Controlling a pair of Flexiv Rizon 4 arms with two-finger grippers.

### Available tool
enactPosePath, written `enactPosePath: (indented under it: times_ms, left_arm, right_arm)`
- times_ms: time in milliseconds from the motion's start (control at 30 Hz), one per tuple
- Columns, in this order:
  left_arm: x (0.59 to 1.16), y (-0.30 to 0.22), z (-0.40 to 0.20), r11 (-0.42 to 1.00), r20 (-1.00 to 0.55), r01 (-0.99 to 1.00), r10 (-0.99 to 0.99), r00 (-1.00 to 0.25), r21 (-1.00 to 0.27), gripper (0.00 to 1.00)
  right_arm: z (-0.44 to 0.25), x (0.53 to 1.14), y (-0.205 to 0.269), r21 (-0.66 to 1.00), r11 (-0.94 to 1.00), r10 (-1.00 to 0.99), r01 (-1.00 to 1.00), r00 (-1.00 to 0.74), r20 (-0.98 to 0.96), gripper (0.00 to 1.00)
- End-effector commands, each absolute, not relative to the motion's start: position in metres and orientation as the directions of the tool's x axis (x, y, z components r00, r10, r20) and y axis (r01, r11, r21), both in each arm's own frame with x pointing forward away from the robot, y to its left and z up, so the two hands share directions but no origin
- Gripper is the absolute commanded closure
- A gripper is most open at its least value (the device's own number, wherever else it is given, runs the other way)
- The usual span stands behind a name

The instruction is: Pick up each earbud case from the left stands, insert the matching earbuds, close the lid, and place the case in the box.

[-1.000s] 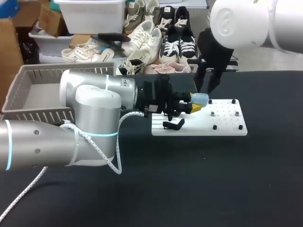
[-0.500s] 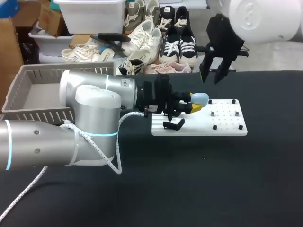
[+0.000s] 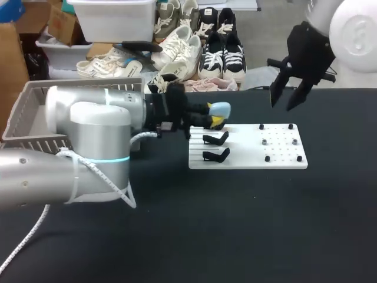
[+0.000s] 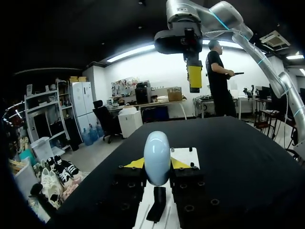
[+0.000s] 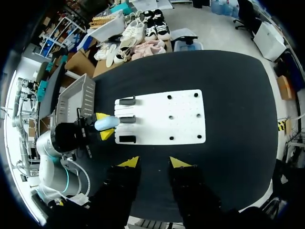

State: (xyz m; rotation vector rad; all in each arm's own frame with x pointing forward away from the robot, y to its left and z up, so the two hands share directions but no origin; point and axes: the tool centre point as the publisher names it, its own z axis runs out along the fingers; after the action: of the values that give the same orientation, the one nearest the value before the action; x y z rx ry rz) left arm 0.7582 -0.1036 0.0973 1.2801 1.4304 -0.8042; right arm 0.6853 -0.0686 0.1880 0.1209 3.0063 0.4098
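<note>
Two arms are hanging over the black surface (image 3: 235,224). The left arm (image 3: 88,147) is lying low across the left side, and the right arm (image 3: 347,29) is hovering above the far right edge. A grey box (image 3: 35,112) is sitting at the far left corner. Three black stands (image 5: 127,139) are lining the left edge of a white board (image 3: 283,156). The left jaws are clamping a pale blue case (image 3: 220,109) just off that edge. The right jaws are standing partly open.

A matte black table (image 3: 247,224) spreads wide, evenly lit.
</note>
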Motion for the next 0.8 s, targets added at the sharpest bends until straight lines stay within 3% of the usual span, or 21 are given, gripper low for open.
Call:
enactPosePath:
  times_ms: [33, 367, 800]
  left_arm:
    - [0.744, -0.034, 0.115, 0.383, -0.946, 0.903, 0.316, 0.069, 0.194, 1.00]
    - [0.770, 0.079, 0.127, 0.532, -0.908, 0.802, 0.418, 0.033, 0.274, 1.00]
    - [0.801, 0.146, 0.107, 0.617, -0.900, 0.752, 0.430, -0.076, 0.232, 1.00]
  right_arm:
    - [0.186, 0.679, -0.068, 0.260, 0.963, 0.128, 0.078, -0.975, -0.181, 0.65]
    - [0.189, 0.685, -0.055, 0.224, 0.968, 0.151, 0.116, -0.977, -0.148, 0.65]
    - [0.189, 0.692, -0.035, 0.224, 0.958, 0.211, 0.179, -0.969, -0.125, 0.62]
